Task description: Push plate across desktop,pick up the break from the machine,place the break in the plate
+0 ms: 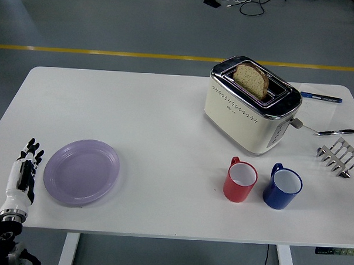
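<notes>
A lilac plate (81, 172) lies on the white table (159, 126) at the near left. My left hand (26, 164) hovers just above the table just left of the plate, fingers stretched out and holding nothing, a small gap from the rim. A cream and chrome toaster (251, 106) stands at the right of centre. One slice of bread (252, 79) sticks up out of its slot. My right arm does not show.
A red mug (240, 180) and a blue mug (283, 187) stand in front of the toaster. A metal toast rack (340, 156) sits at the right edge. Two pens lie behind it, one blue (321, 97), one black and silver (335, 132).
</notes>
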Tool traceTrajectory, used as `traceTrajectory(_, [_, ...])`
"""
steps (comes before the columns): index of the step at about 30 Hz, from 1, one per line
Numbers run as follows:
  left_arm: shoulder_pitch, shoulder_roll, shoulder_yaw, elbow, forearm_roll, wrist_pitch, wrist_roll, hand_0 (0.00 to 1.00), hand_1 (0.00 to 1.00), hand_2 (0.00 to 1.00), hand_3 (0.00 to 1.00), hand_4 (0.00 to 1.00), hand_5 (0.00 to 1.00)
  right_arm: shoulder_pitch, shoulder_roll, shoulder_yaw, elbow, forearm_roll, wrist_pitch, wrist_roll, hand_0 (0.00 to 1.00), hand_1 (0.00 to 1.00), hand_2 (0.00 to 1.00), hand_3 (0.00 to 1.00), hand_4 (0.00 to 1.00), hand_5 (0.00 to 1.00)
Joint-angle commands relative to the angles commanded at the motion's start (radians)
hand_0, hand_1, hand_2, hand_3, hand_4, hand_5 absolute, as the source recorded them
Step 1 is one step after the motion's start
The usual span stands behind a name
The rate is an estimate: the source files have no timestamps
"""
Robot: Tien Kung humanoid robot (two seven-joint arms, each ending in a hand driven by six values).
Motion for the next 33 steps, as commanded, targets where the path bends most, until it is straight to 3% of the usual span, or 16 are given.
traceTrajectory(20, [-0.012,0.002,0.071,0.009,-0.042,-0.019,0.004,0.947,0.940,0.998,0.998,0.514,0.998,0.003,0.002,-0.005,-0.001,0.000,0.000,0.000,0.671,0.611,0.640,0.626,0.446,0.415])
traceTrajectory(33, [-0.023,0.016,0.175,-0.001,-0.101,-0.033,0.004,0.936,0.929,0.995,0.998,0.512,0.998,0.005,0.002,-0.010,-0.001,0.000,0.000,0.000,0.671,0.611,0.639,0.626,0.445,0.415])
